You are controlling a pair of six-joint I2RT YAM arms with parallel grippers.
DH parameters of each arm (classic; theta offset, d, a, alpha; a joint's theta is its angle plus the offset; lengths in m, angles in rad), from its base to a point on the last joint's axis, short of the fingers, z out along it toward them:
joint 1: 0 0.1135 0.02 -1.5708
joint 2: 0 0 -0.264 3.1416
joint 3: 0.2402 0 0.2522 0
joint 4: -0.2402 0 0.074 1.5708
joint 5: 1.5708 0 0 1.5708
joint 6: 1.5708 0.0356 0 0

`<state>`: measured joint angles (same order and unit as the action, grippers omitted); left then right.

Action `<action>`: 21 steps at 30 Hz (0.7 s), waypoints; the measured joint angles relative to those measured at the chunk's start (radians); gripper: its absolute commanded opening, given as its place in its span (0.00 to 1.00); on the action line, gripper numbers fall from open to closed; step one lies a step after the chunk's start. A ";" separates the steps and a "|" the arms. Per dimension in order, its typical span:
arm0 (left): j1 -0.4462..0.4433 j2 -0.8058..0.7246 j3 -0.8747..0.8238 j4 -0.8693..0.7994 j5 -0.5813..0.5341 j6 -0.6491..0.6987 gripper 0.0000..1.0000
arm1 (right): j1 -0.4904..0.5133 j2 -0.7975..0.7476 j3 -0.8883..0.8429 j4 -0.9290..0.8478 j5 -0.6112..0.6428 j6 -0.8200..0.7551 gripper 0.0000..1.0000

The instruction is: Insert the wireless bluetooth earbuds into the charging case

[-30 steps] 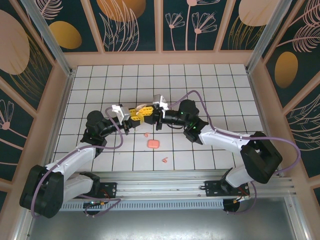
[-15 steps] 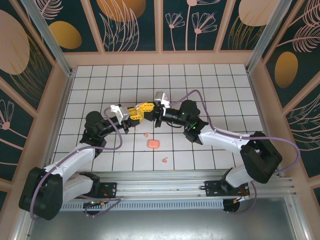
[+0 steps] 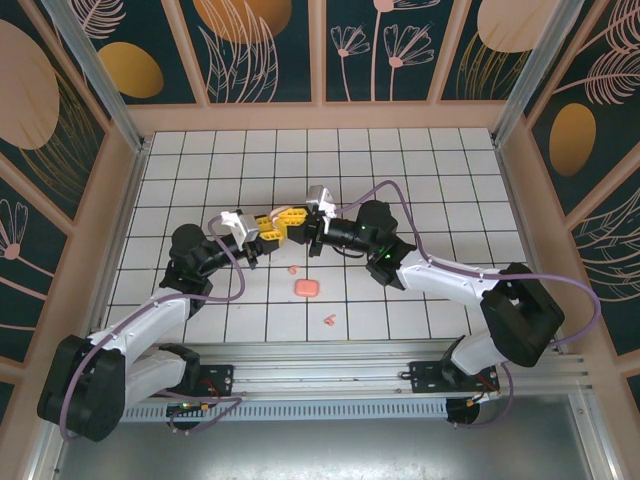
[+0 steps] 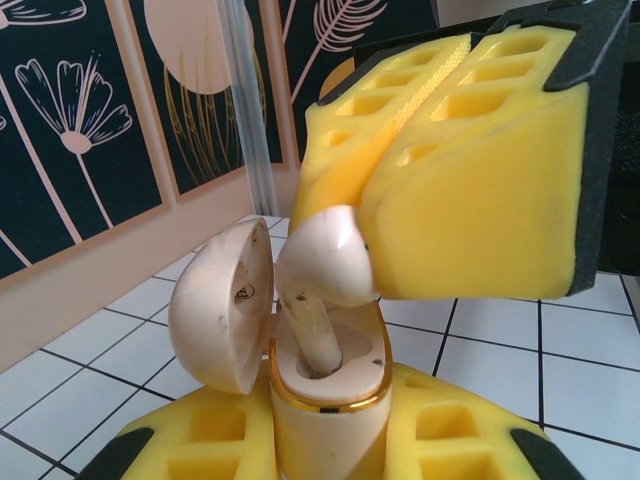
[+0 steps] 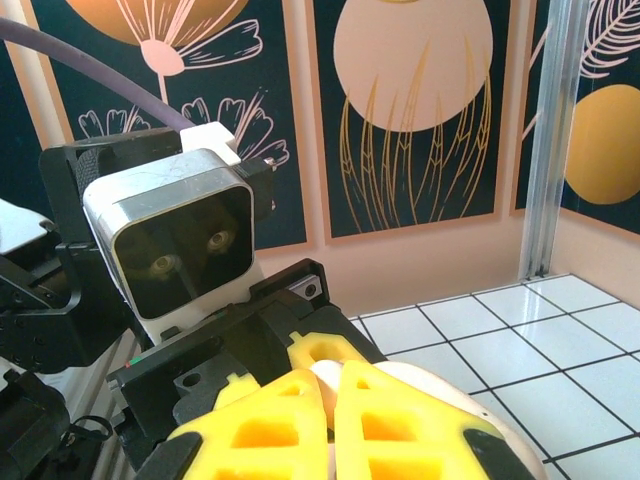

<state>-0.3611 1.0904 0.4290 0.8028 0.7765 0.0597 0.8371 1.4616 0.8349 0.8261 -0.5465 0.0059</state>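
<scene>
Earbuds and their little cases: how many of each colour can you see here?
Pink earbuds: 2
Pink case: 1
Cream earbud: 1
Cream case: 1
Total in sight: 5

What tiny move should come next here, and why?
Probably the right pincer should ease the cream earbud a little further straight down. Its stem is already inside the open case, which the left pincer grips, but the bud's head sits above the gold rim, so it does not look seated yet.
</scene>
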 measured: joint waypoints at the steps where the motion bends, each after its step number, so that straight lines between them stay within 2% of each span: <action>1: 0.000 0.000 -0.001 0.000 0.000 0.000 0.16 | 0.000 0.000 0.000 -0.001 -0.003 0.000 0.08; 21: -0.002 -0.017 -0.012 -0.007 -0.003 0.004 0.16 | 0.003 -0.055 0.000 -0.135 0.056 -0.008 0.10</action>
<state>-0.3630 1.0733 0.4168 0.7959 0.7738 0.0635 0.8398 1.4067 0.8349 0.6907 -0.4900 -0.0017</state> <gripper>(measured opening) 0.189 0.102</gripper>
